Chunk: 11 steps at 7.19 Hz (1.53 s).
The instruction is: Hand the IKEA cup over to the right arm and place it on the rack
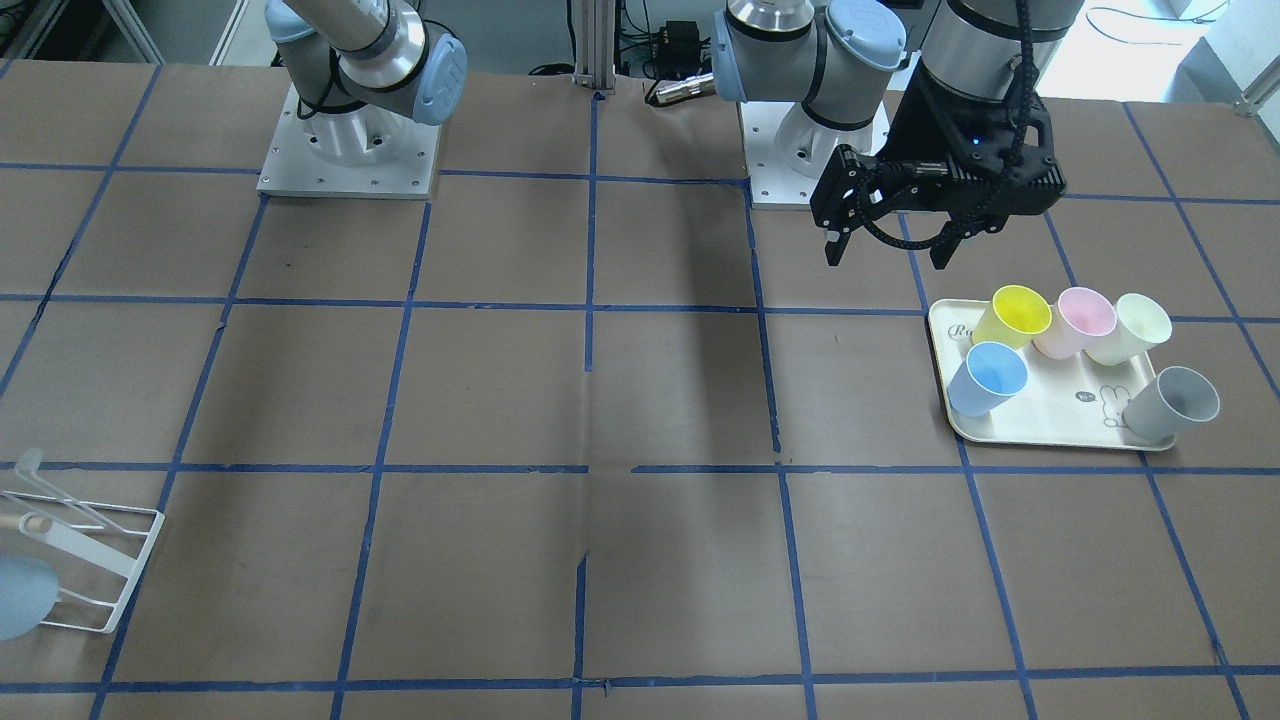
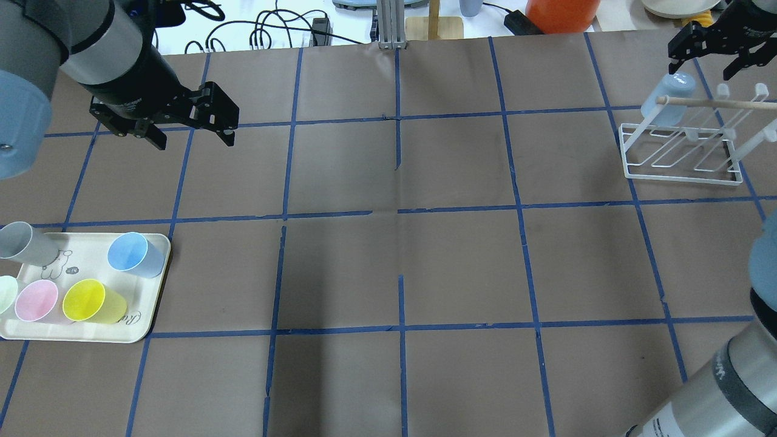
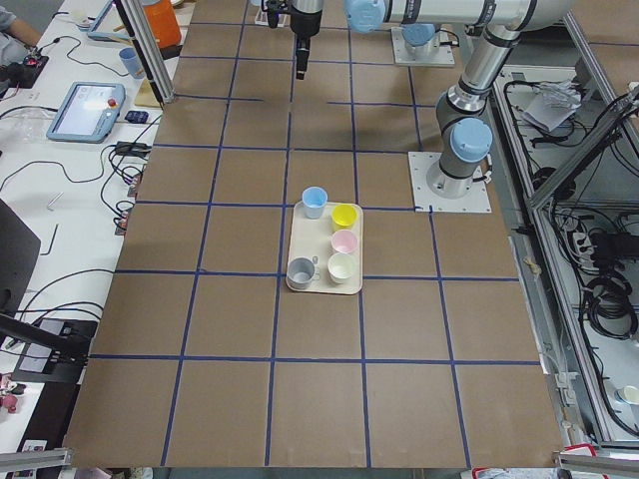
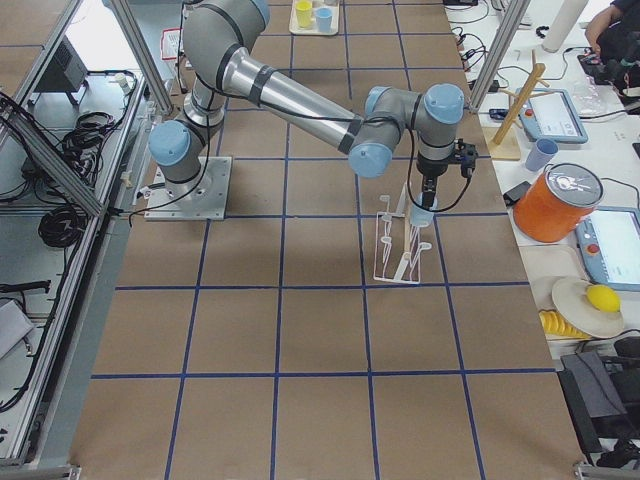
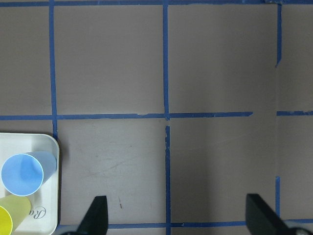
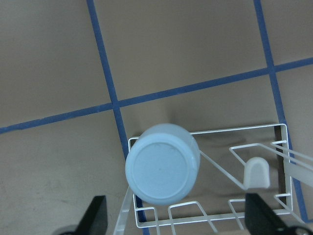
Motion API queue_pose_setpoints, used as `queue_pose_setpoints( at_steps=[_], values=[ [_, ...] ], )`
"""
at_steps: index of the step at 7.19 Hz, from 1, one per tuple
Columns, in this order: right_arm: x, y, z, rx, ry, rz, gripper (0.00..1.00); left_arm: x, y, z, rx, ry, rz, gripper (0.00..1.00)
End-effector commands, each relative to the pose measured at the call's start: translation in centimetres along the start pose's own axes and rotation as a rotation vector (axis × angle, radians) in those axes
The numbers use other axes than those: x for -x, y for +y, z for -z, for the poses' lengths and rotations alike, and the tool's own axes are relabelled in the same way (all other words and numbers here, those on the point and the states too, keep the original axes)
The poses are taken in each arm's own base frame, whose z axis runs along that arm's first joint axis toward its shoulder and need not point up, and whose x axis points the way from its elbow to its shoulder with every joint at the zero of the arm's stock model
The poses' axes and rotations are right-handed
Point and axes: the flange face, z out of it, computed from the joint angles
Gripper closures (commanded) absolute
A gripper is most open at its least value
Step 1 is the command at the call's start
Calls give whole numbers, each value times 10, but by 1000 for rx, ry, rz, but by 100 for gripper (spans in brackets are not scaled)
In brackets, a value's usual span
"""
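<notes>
One pale blue IKEA cup (image 2: 669, 97) hangs upside down on a prong at the left end of the white wire rack (image 2: 683, 178). In the right wrist view its round base (image 6: 162, 170) faces the camera. My right gripper (image 2: 699, 71) is open and empty just above that cup, apart from it. The second pale blue cup (image 2: 130, 254) stands on the cream tray (image 2: 85, 261); it also shows in the left wrist view (image 5: 24, 172). My left gripper (image 2: 195, 142) is open and empty above bare table, beyond the tray.
On the tray are also a yellow cup (image 2: 91, 300), a pink cup (image 2: 36, 300), a pale green cup (image 1: 1135, 328) and a grey cup (image 2: 24, 241). A wooden rod (image 2: 716, 103) runs along the top of the rack. An orange container (image 2: 561, 13) stands beyond the table's far edge.
</notes>
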Motion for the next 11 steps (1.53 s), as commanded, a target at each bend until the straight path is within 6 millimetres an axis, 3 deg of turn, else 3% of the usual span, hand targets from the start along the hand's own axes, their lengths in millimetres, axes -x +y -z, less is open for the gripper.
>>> queue_pose_setpoints(
  at_steps=[1,2,3,4,5,6,9,10,11],
  values=[
    [14,19,63,82,-18,8,0,0,0,1,-1,0,0,0],
    [34,40,100,97,-32,10,0,0,0,1,-1,0,0,0],
    [71,56,127,73,-18,43,0,0,0,1,-3,0,0,0],
    [101,78,139,125,-25,74,0,1,0,2,-3,0,1,0],
    [118,96,157,139,-24,-11,0,1,0,3,-6,0,1,0],
    [144,119,163,165,-25,7,0,1,-1,4,-7,-1,3,0],
    [177,210,167,187,-17,-39,0,4,-1,4,-7,-1,7,0],
    [197,231,168,189,-9,-2,0,4,-1,4,-7,-1,7,0],
    [214,241,165,200,-7,38,0,4,-1,4,-7,-1,7,0]
  ],
)
